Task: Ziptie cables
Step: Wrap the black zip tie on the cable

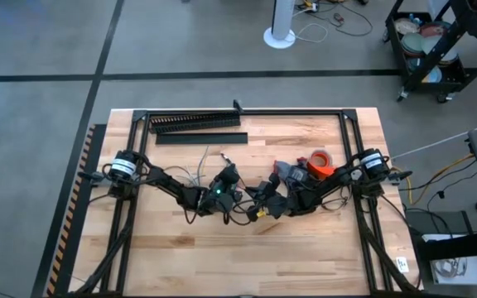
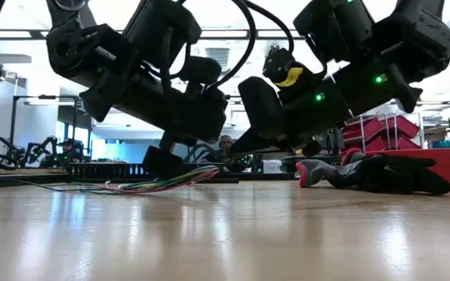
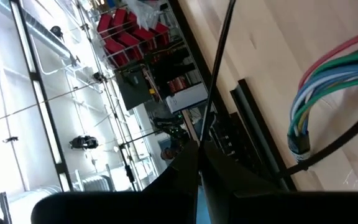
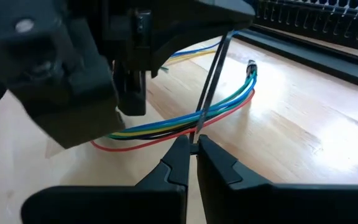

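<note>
The bench (image 1: 305, 248) carries both arms, drawn in toward its middle, with the long black toothed duct (image 1: 193, 122) lying along the far edge and a roll of orange tape (image 1: 321, 159) near the right arm. Between the arms lie the cables (image 4: 185, 121), a loose bundle of coloured wires flat on the wood, close under the two wrists.

By my reckoning the job is at an early-to-middle stage: a ziptie (image 4: 210, 81) is up off the bench and crossing over the bundle, but I see no loop closed round the wires, so the threading and pulling tight are yet to be done.

The right hand (image 4: 192, 152) has its fingers pressed nearly together, pinching the lower end of that thin dark strip just above the cables. The left hand (image 3: 197, 163) is likewise all but closed, its fingertips meeting on a thin dark strip that runs away from them; it looks to be the same ziptie held at its other end, though I cannot be sure. The wires show beside it with their dark end (image 3: 300, 144) resting on the bench
</note>
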`<state>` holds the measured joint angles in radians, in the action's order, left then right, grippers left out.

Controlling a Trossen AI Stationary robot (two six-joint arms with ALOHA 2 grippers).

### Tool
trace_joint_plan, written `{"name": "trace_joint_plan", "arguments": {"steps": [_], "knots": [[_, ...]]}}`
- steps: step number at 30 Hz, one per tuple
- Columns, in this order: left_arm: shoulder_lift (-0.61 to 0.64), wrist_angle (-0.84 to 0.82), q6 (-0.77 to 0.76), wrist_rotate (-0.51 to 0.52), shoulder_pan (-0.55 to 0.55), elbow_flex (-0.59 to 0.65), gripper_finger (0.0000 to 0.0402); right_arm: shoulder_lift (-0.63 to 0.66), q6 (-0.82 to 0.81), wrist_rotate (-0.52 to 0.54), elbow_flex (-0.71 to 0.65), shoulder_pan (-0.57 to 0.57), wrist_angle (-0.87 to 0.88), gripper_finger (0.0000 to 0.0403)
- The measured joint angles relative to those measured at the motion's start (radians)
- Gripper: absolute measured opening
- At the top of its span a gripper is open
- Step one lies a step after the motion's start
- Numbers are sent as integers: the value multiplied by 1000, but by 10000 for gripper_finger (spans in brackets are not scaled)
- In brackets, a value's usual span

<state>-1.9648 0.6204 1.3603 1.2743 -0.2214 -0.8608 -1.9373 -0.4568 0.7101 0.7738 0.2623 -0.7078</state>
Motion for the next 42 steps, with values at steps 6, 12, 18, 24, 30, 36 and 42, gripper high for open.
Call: {"name": "trace_joint_plan", "arguments": {"steps": [6,12,18,24,30,36,42], "knots": [[0,0,-17,-3,0,0,0,0,39,10,0,2,-5,0],[0,0,-19,-7,0,1,0,-58,83,60,-7,6,-55,0],[0,0,-19,-7,-1,1,0,-173,168,75,-13,27,-284,0],[0,0,13,-18,-5,7,0,-266,216,78,-35,32,-483,0],[1,1,123,-80,-5,11,0,-318,223,79,-39,32,-570,0],[1,7,222,-117,-5,11,0,-325,240,77,-52,34,-647,0],[1,16,258,-137,3,-5,0,-324,283,58,-51,34,-690,0]]}}
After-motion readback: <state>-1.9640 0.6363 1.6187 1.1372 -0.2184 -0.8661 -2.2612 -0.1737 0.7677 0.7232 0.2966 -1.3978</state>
